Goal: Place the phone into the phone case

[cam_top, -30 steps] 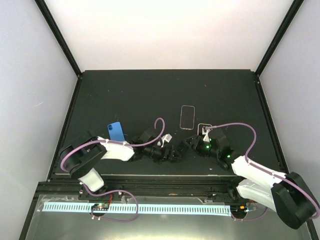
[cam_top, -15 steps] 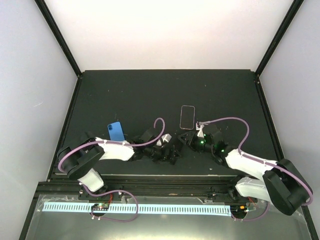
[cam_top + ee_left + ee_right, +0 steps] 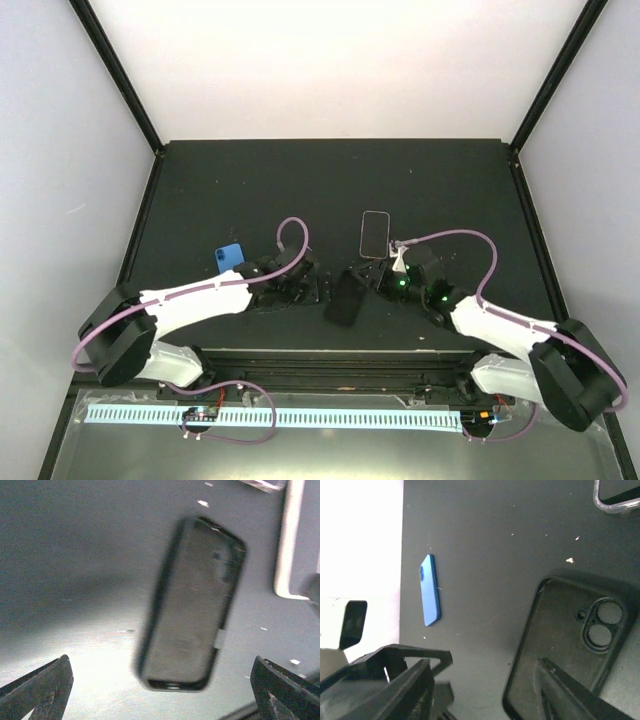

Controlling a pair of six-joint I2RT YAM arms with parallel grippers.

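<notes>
A black phone case [image 3: 346, 298] lies on the matte black surface [image 3: 300, 190] between the arms, the left claw [image 3: 161, 661] spread wide and the right claw [image 3: 482, 664] half-spread, neither gripping anything. The blue phone [image 3: 227, 257] rests well apart to the left, with white walls [image 3: 330, 70] around.

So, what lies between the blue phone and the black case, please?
Bare table in the right wrist view; the left hand overlaps it in the top view.

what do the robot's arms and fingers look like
The left arm and right arm have white links between chunky black joints. A purple cable loops along each. Small green lights glow on the right wrist. The left fingers and right fingers are black and angular.
</notes>
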